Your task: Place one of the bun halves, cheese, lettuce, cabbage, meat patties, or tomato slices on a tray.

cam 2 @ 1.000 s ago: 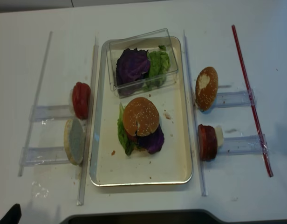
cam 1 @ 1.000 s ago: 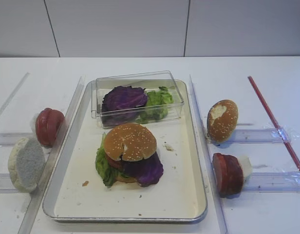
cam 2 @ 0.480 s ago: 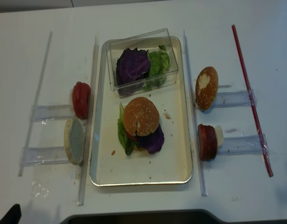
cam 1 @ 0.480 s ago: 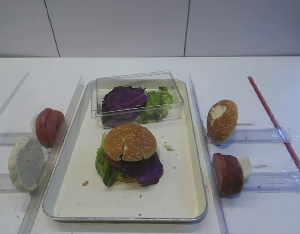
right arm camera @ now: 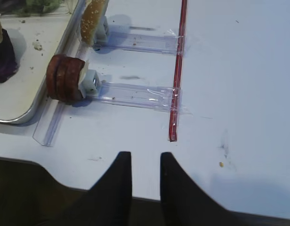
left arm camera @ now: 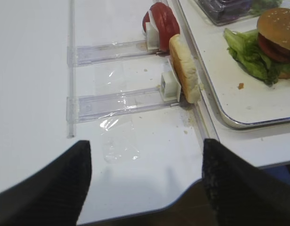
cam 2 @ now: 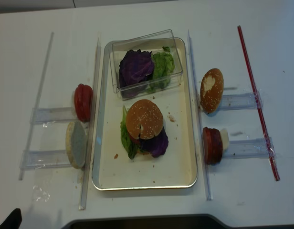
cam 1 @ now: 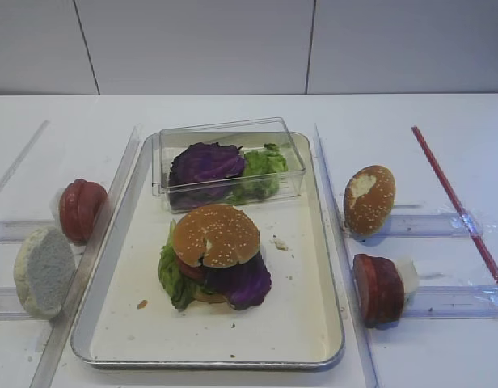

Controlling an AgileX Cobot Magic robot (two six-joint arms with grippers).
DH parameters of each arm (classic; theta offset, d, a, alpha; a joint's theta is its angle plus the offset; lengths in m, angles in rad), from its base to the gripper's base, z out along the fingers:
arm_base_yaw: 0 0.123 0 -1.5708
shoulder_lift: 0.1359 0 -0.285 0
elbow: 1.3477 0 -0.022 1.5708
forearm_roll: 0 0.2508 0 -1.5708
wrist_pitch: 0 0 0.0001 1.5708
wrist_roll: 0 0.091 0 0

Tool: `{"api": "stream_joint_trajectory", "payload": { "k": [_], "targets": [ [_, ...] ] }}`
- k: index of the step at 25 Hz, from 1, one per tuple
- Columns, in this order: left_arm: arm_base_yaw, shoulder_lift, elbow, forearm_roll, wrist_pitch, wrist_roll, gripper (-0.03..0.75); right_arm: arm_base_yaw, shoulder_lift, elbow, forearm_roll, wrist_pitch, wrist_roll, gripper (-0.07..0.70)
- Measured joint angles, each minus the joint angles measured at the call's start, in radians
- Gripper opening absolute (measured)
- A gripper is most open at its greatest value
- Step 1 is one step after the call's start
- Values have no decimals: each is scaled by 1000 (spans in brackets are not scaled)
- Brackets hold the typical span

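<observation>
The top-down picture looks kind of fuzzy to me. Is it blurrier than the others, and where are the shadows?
Yes: the realsense high view is softer and dimmer, so the burger looks smudgy, while the other high view shows its seeds crisply. In the right wrist view the bun and patties cast soft shadows to their right, and the gripper is a dark, featureless shape.

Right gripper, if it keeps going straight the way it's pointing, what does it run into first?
Probably the near end of the red strip, slightly right of the right gripper and its line; before that only bare table. Depth is hard to judge.
</observation>
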Motion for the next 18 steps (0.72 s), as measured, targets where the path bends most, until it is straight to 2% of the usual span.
{"api": "stream_joint_trajectory", "payload": {
  "k": [7,13,18],
  "targets": [
    [0,0,0,0,0,0,471,0,-96,71,1,-9,-26,126],
    [0,0,0,0,0,0,471,0,-96,98,-8,-104,-61,57],
    [0,0,0,0,0,0,471,0,-96,111,-17,-129,-61,25]
  ]
}}
